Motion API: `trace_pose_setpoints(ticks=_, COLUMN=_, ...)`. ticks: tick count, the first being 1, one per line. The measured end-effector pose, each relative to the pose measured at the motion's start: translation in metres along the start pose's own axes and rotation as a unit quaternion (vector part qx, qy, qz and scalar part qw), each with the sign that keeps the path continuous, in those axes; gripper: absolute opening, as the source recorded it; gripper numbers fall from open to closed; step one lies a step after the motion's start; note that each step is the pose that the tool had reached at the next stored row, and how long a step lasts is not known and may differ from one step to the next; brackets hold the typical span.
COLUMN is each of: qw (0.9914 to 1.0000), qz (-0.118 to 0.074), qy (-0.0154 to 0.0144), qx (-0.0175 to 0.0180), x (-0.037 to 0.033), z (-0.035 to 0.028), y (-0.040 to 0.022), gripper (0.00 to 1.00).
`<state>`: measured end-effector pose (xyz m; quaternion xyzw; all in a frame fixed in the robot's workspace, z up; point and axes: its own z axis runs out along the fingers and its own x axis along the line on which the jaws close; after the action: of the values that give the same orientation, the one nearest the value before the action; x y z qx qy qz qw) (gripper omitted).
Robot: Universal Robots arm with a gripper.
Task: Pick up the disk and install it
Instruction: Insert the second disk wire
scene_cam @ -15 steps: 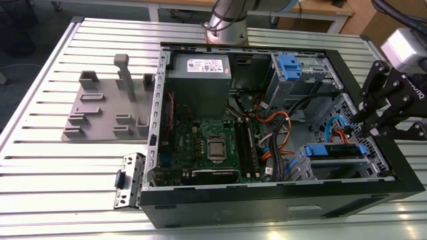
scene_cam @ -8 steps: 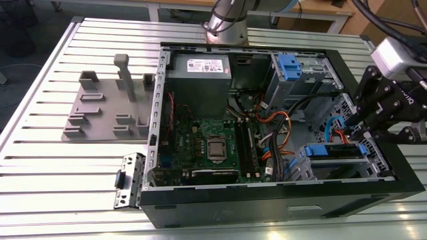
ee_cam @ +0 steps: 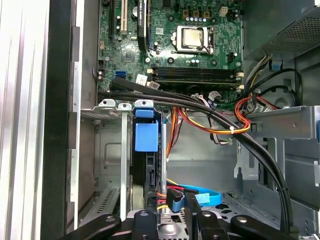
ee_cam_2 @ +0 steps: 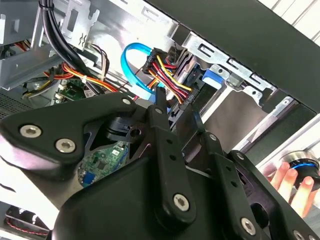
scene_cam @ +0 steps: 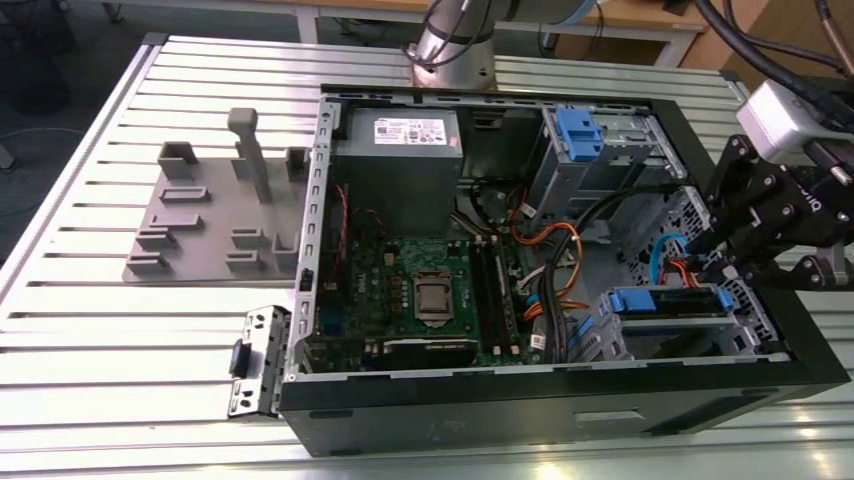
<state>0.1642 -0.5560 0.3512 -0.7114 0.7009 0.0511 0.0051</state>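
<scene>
The disk [scene_cam: 671, 303] sits in the drive bay at the case's near corner on the exterior view's right, its blue carrier bracket facing up. In the first wrist view the bracket's blue tab [ee_cam: 146, 136] and the disk's dark edge [ee_cam: 151, 175] stand upright in the metal cage. My gripper [scene_cam: 717, 257] hovers just above and to the right of the bay, over the case wall. It points at the disk's cable end [ee_cam_2: 169, 102], with nothing visibly held. A blue data cable [ee_cam: 196, 195] and a red-yellow-black power plug [ee_cam_2: 161, 67] lie right in front of the gripper [ee_cam: 170, 218].
The open computer case [scene_cam: 534, 420] lies on a slatted metal table [scene_cam: 107, 400]. A grey power-supply box [scene_cam: 396, 150] and a second blue-bracketed bay [scene_cam: 577, 130] sit at the back. Thick black cables [ee_cam: 210, 112] cross the motherboard [scene_cam: 414, 290]. A person's hand [ee_cam_2: 292, 186] rests outside the case. A grey fixture [scene_cam: 214, 215] stands on the left.
</scene>
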Motion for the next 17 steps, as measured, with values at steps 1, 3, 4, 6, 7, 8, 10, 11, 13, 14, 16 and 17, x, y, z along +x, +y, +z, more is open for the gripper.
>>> trace_pose_setpoints(ticks=1, qw=1.0, qz=0.0, qy=0.0, qx=0.0, x=0.0, z=0.0, y=0.0, gripper=0.35)
trace_pose_setpoints(ticks=3, qw=1.0, qz=0.0, qy=0.0, qx=0.0, x=0.0, z=0.0001, y=0.0, gripper=0.34)
trace_pose_setpoints(ticks=4, qw=1.0, qz=0.0, qy=0.0, qx=0.0, x=0.0, z=0.0001, y=0.0, gripper=0.28)
trace_pose_setpoints(ticks=6, qw=1.0, qz=0.0, qy=0.0, qx=0.0, x=0.0, z=0.0001, y=0.0, gripper=0.22)
trace_pose_setpoints(ticks=7, qw=1.0, qz=0.0, qy=0.0, qx=0.0, x=0.0, z=0.0001, y=0.0, gripper=0.16)
trace_pose_setpoints(ticks=8, qw=1.0, qz=0.0, qy=0.0, qx=0.0, x=0.0, z=0.0001, y=0.0, gripper=0.16)
trace_pose_setpoints(ticks=10, qw=1.0, qz=0.0, qy=0.0, qx=0.0, x=0.0, z=0.0002, y=0.0, gripper=0.16)
trace_pose_setpoints(ticks=11, qw=1.0, qz=0.0, qy=0.0, qx=0.0, x=0.0, z=0.0002, y=0.0, gripper=0.16)
trace_pose_setpoints(ticks=13, qw=1.0, qz=0.0, qy=0.0, qx=0.0, x=0.0, z=0.0003, y=0.0001, gripper=0.16)
trace_pose_setpoints(ticks=14, qw=1.0, qz=0.0, qy=-0.0001, qx=0.0, x=0.0001, z=0.0005, y=0.0007, gripper=0.16)
trace_pose_setpoints(ticks=16, qw=1.0, qz=0.0, qy=-0.0001, qx=0.0, x=0.0005, z=0.0007, y=0.0029, gripper=0.16)
trace_pose_setpoints(ticks=17, qw=1.0, qz=0.0, qy=0.0, qx=0.0, x=0.0008, z=0.0008, y=0.0044, gripper=0.16)
